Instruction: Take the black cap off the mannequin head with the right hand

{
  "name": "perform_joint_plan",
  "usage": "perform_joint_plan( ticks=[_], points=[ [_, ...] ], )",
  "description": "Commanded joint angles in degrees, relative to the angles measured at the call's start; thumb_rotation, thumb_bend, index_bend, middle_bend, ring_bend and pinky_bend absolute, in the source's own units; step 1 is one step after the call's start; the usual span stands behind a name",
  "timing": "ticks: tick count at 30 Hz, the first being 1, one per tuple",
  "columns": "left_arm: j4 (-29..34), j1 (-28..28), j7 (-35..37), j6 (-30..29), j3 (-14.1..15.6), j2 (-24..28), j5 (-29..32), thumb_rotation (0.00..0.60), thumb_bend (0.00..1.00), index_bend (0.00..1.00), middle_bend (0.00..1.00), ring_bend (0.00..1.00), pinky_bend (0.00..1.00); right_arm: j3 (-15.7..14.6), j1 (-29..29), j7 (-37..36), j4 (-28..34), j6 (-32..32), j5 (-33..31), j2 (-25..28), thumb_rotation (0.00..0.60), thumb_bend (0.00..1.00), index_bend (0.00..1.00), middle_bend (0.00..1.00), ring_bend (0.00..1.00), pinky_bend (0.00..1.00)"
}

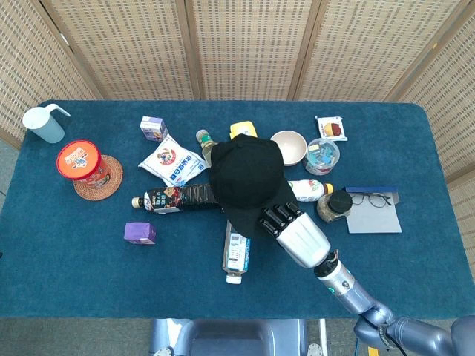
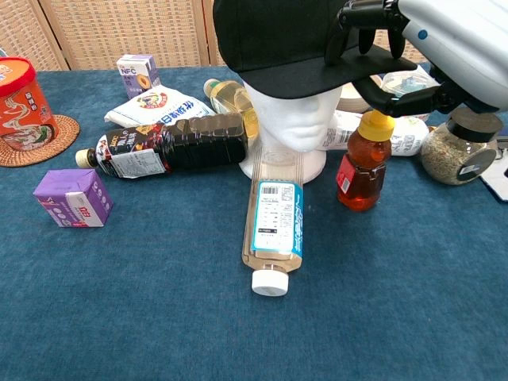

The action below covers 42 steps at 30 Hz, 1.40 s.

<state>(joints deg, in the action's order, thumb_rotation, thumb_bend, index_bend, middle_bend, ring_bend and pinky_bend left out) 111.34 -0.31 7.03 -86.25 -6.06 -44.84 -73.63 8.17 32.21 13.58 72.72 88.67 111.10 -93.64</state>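
Black cap (image 2: 278, 36) on mannequin head (image 2: 292, 119); right hand (image 2: 413, 48) fingers clamped on brim, thumb under.

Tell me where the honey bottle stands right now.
In the chest view, the honey bottle stands upright just right of the mannequin head, under the right hand.

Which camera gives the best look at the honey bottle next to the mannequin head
The chest view: the honey bottle stands in full sight, upright beside the mannequin head. In the head view the right hand and the black cap cover it.
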Motion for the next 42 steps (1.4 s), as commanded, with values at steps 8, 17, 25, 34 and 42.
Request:
perform_joint_plan(
  ticks=[8, 17, 25, 34, 42],
  points=[
    [-0.57, 0.02, 0.7, 0.48, 0.07, -0.1, 0.13, 0.6, 0.08, 0.0, 0.0, 0.0, 0.14, 0.97, 0.98, -0.88, -1.29, 2.43, -0.33, -1.76, 0.6, 0.61, 0.54, 0.6, 0.57, 0.67],
    [-1.04, 0.14, 1.96, 0.78, 0.12, -0.26, 0.13, 0.6, 0.08, 0.0, 0.0, 0.0, 0.14, 4.47, 2.91, -3.81, -6.21, 7.35, -1.33, -5.5, 0.6, 0.6, 0.64, 0.7, 0.66, 0.78],
    [-1.62, 0.09, 2.72, 1.4, 0.16, -0.42, 0.4, 0.6, 0.08, 0.0, 0.0, 0.0, 0.14, 7.5, 5.33, -3.7, -7.02, 8.27, -2.86, -5.7, 0.6, 0.6, 0.68, 0.73, 0.69, 0.81],
    [-1.85, 0.38, 3.54, 1.28, 0.21, -0.24, 0.26, 0.6, 0.08, 0.0, 0.0, 0.0, 0.14, 11.25, 8.23, -2.3, -6.56, 6.74, -5.93, -4.61, 0.6, 0.6, 0.68, 0.73, 0.69, 0.81],
    [-1.57, 0.42, 3.41, 1.19, 0.23, -0.09, -0.01, 0.6, 0.08, 0.0, 0.0, 0.0, 0.14, 15.82, 11.71, -1.11, -9.46, 3.68, -10.76, -3.6, 0.6, 0.59, 0.68, 0.73, 0.7, 0.82]
  ],
)
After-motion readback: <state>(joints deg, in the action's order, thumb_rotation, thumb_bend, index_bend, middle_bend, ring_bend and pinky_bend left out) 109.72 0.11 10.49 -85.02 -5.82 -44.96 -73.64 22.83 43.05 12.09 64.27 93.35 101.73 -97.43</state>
